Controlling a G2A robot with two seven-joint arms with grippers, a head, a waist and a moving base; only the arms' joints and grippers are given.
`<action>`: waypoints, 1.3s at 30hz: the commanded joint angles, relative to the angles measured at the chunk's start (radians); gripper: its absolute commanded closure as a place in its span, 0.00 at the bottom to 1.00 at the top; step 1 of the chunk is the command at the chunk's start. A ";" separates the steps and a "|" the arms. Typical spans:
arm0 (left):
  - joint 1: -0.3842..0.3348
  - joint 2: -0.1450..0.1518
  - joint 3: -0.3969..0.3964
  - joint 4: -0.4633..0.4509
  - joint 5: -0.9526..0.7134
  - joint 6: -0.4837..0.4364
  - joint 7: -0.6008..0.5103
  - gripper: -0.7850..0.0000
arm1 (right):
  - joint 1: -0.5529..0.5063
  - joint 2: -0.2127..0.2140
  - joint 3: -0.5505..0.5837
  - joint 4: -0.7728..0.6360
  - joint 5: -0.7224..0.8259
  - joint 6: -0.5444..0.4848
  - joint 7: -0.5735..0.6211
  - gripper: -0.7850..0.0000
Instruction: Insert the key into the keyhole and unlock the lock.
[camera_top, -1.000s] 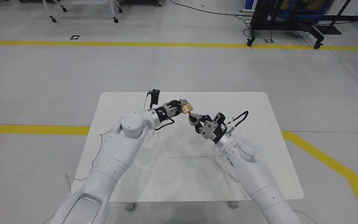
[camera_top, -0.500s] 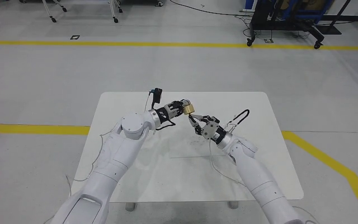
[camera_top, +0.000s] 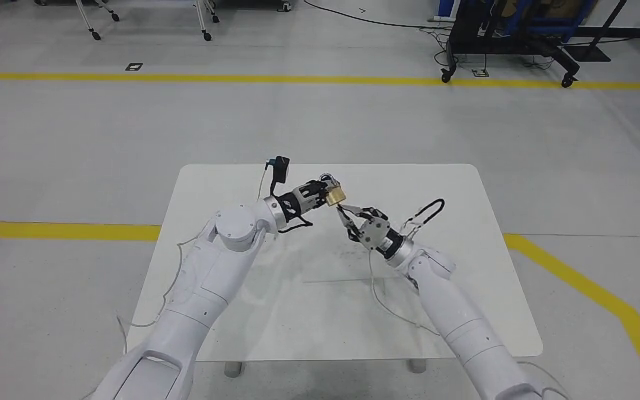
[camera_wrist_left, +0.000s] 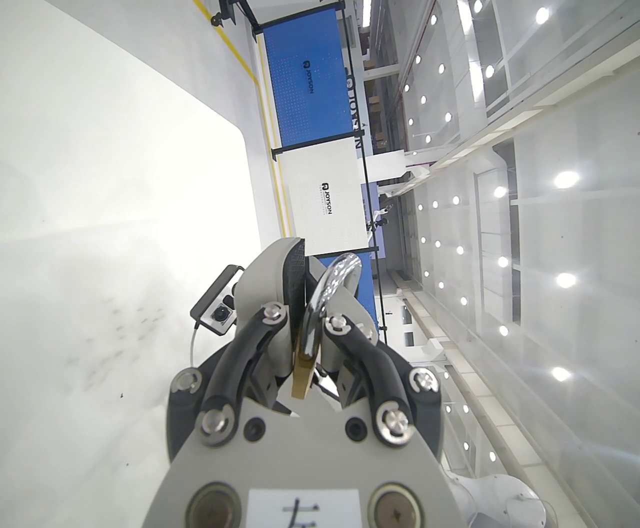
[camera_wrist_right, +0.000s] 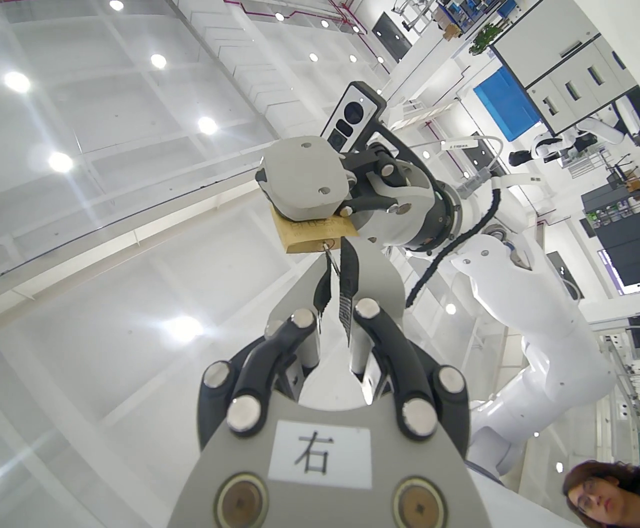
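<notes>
A brass padlock (camera_top: 334, 194) with a steel shackle (camera_wrist_left: 340, 272) is held above the middle of the white table (camera_top: 320, 320). My left gripper (camera_top: 323, 190) is shut on it, fingers clamped across its body (camera_wrist_left: 303, 375). From the right wrist view the padlock (camera_wrist_right: 312, 235) hangs out under the left gripper (camera_wrist_right: 305, 185), keyhole face toward my right gripper (camera_wrist_right: 337, 260). That gripper is shut on a small metal key (camera_wrist_right: 332, 262). The key's tip meets the lock's underside at the keyhole; how deep it sits I cannot tell. In the top view the right gripper (camera_top: 350, 213) is just below and right of the lock.
Both grippers meet in the air over the table's far middle. A black cable loop (camera_top: 425, 212) stands out from the right wrist. Yellow floor lines (camera_top: 80, 231) run past both sides of the table.
My right gripper has turned somewhat but barely moved, keeping the key at the padlock's underside. The left gripper with the lock has shifted only slightly.
</notes>
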 joint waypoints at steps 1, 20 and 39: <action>0.000 0.000 -0.002 0.002 -0.003 0.007 0.006 1.00 | -0.006 0.002 0.000 -0.009 -0.021 -0.031 0.019 0.00; -0.048 -0.010 0.035 0.055 0.035 0.098 0.013 1.00 | -0.370 0.057 0.259 -0.388 -0.381 -0.738 -0.175 0.00; -0.051 -0.020 0.225 0.023 0.466 0.394 0.109 0.96 | -0.370 0.057 0.259 -0.388 -0.381 -0.738 -0.175 0.00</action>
